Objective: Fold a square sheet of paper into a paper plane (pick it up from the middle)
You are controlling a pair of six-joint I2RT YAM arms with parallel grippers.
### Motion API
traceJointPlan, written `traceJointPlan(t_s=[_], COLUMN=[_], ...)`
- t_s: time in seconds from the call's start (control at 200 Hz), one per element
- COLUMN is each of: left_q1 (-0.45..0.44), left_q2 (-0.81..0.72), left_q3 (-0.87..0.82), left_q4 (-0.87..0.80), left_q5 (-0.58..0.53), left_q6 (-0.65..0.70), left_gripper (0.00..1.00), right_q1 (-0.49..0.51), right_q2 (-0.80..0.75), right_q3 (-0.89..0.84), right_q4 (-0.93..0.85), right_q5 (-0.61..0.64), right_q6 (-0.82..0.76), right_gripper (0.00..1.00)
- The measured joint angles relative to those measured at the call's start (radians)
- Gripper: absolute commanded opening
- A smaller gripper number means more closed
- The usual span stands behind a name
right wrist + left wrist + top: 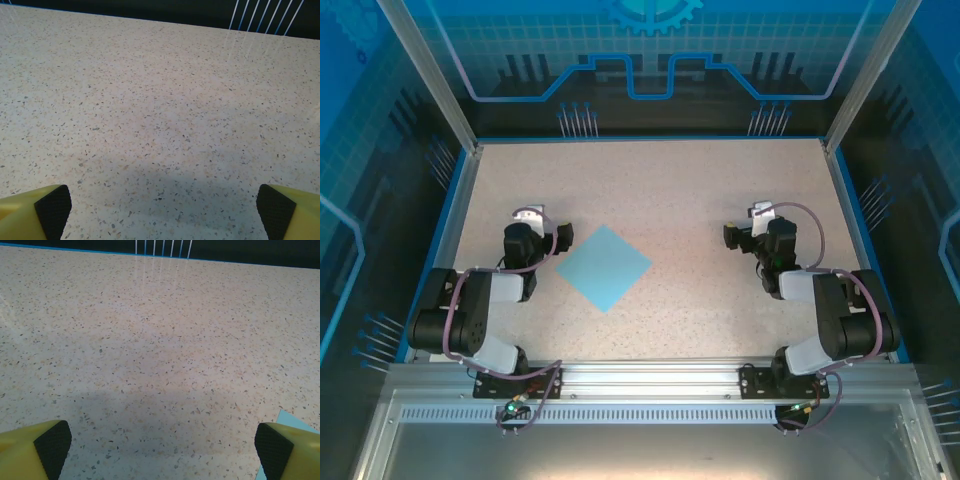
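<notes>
The square sheet of paper [604, 267] is light blue and lies flat near the middle of the table, turned like a diamond. My left gripper [545, 227] stands open just behind its left corner, apart from it. In the left wrist view the left gripper [162, 455] holds nothing between its black pads [52, 445], and one corner of the sheet [295, 420] shows beside the right finger. My right gripper [747, 225] is open well to the right of the sheet. Bare table lies between the pads [275, 212] of the right gripper [164, 215].
The speckled tabletop [670, 190] has a blue rim and dark walls around it. Metal posts [430, 75] rise at its back corners. Both arm bases sit on the rail [640, 380] at the near edge.
</notes>
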Motion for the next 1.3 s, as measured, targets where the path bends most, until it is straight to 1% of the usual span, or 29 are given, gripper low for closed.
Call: traceJointPlan(t_s=[0.895, 0.985, 1.1, 1.19, 1.295], left_q1=[0.0, 0.0, 0.0, 0.0, 0.0], left_q2=[0.0, -0.026, -0.139, -0.239, -0.336], left_q3=[0.0, 0.0, 0.02, 0.074, 0.154], left_q4=[-0.001, -0.044, -0.168, -0.29, -0.436], left_q5=[0.0, -0.005, -0.028, -0.049, -0.058], left_q6=[0.0, -0.001, -0.01, -0.043, -0.11], left_gripper=[0.99, 0.98, 0.99, 0.98, 0.98], right_q1=[0.0, 0.008, 0.059, 0.122, 0.191], right_q2=[-0.001, -0.031, -0.113, -0.17, -0.189], right_q3=[0.002, 0.028, 0.097, 0.203, 0.346], right_q4=[-0.009, -0.098, -0.235, -0.392, -0.565], right_q5=[0.004, 0.041, 0.129, 0.187, 0.23], right_q6=[0.0, 0.0, -0.002, 0.04, 0.123], right_gripper=[0.99, 1.0, 0.99, 0.99, 0.99])
